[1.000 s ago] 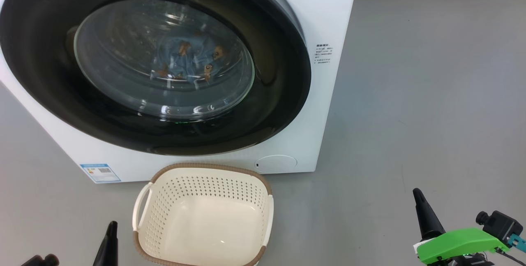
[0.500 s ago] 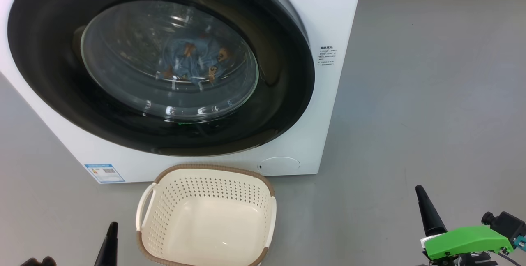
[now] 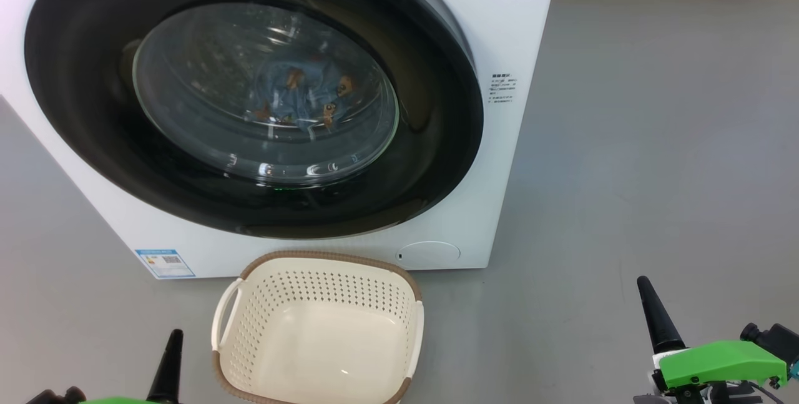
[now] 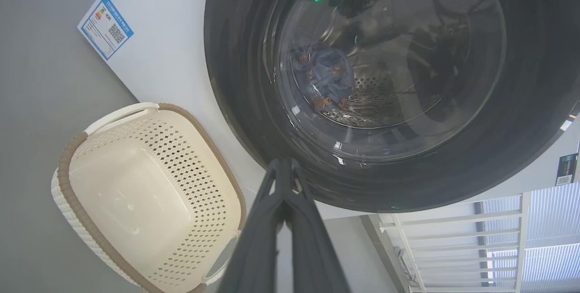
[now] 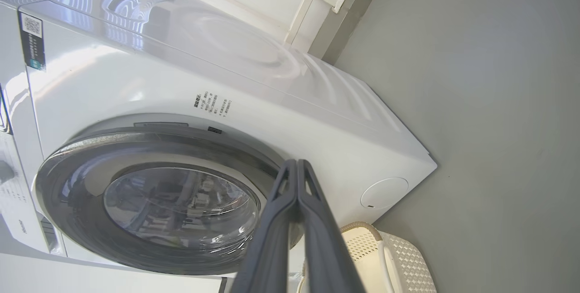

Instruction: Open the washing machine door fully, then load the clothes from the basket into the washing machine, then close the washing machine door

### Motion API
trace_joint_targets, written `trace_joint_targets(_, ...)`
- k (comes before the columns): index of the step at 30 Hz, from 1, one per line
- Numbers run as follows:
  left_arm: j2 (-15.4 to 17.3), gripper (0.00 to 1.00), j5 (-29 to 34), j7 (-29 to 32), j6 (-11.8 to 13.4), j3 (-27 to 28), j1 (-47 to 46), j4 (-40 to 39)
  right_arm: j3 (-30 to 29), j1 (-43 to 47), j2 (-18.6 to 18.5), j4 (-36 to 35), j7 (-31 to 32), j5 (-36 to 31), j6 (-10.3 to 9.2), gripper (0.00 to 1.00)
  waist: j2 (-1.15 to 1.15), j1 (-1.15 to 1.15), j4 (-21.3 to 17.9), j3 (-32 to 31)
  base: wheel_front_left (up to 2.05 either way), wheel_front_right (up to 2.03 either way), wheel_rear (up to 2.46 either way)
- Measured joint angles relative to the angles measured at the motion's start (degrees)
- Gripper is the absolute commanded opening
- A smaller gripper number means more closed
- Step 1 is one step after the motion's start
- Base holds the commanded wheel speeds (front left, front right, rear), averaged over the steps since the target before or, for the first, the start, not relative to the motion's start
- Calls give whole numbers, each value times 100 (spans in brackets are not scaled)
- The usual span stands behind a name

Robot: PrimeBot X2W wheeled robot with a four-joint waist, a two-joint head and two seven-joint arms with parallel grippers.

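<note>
The washing machine (image 3: 505,23) stands on the floor with its round black door (image 3: 437,142) shut against the front. Behind the glass the light blue clothes (image 3: 306,95) with orange-brown figures lie in the drum; the left wrist view also shows the clothes (image 4: 328,75). The cream basket (image 3: 331,258) sits on the floor just in front of the machine, and its inside is bare. My left gripper (image 3: 173,354) is shut, low and left of the basket. My right gripper (image 3: 652,316) is shut too, well off to the basket's right. Neither holds anything.
Grey floor (image 3: 655,160) spreads to the right of the machine. A blue label sticker (image 3: 165,263) and a round cover (image 3: 429,254) mark the machine's lower front. A white railing (image 4: 453,247) shows beyond the machine in the left wrist view.
The whole head picture has shifted slightly, so the camera moved. Door, clothes and basket stay as they were, and both grippers remain shut.
</note>
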Motion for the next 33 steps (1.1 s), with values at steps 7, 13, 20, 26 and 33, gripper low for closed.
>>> trace_joint_targets(7,-31,0,-346,113,0,41,-74,19,-27,0,10,-59,116,383,-24,0,0,0,32,-26,0,0,0)
trace_joint_targets(13,-45,0,-643,208,0,91,-111,20,-89,0,15,-120,212,720,-24,0,0,0,59,-49,0,0,0)
trace_joint_targets(20,-76,0,-992,334,0,158,-121,21,-165,0,27,-180,320,1104,-24,0,0,0,91,-76,0,0,0)
trace_joint_targets(26,-107,0,-1341,435,0,208,-221,31,-192,0,44,-244,441,1494,-25,0,0,0,123,-103,0,0,0)
trace_joint_targets(33,-200,0,-1692,552,0,258,-229,33,-225,0,60,-304,564,1875,-26,0,0,0,155,-129,0,0,0)
